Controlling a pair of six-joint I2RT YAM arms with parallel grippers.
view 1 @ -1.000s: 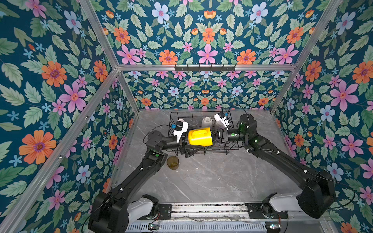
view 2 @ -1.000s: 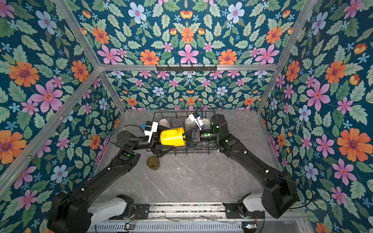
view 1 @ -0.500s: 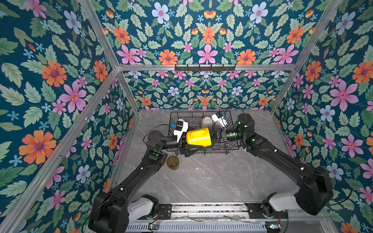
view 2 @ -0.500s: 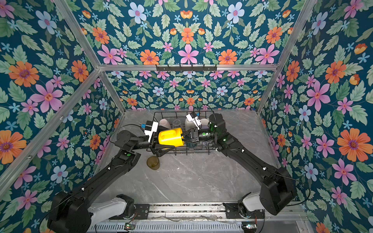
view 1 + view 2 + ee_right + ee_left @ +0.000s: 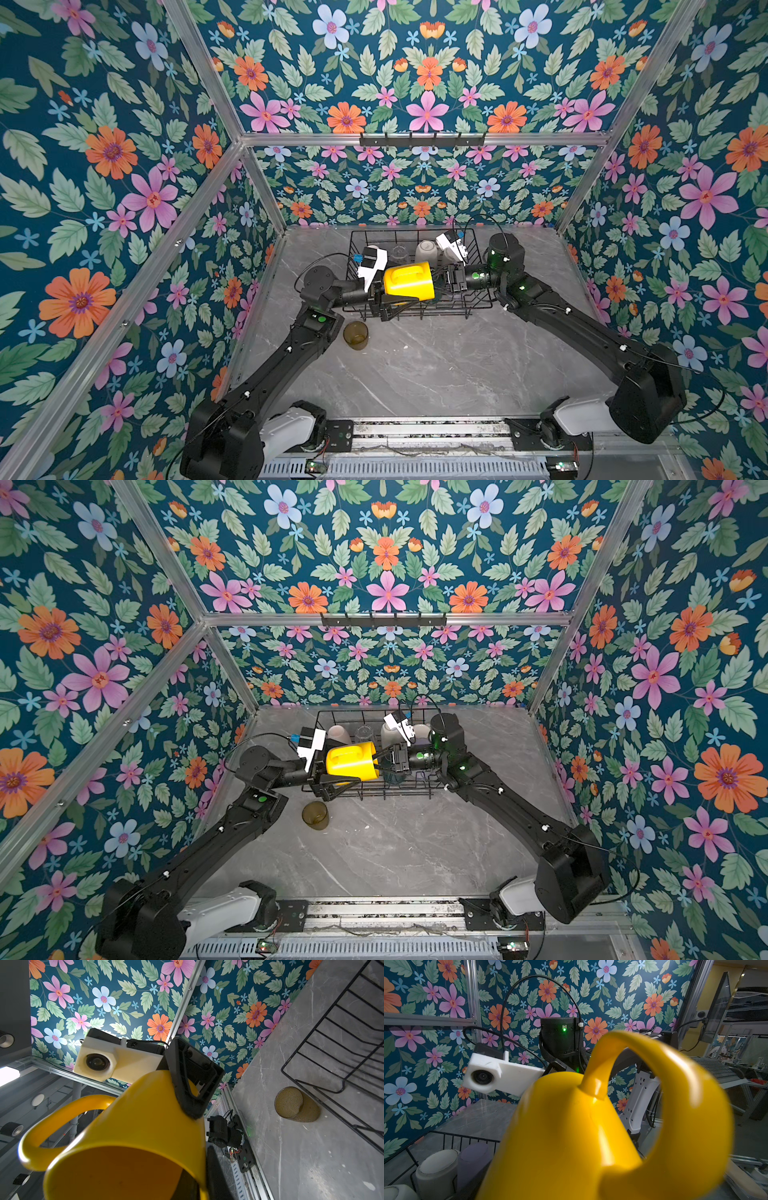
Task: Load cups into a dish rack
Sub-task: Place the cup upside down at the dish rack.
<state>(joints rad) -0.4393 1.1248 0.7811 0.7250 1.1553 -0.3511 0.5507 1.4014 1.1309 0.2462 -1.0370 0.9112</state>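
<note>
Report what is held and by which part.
Yellow mug: left pincer clamps its body near the base; right pincer straddles its rim, grip unclear.

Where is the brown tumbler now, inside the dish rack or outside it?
Outside. The brown tumbler sits on the table, near a front corner of the dish rack, beyond its wires.

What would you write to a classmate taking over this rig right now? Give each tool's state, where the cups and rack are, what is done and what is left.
Left tool: closed around the yellow mug at its base end, held sideways above the near side of the dish rack.
Right tool: straddles the mug's rim; grip unclear.
Done: at least four cups stand along the rack's far side.
To do: seat the yellow mug; load the olive tumbler, on the table by the rack's near left corner.
</note>
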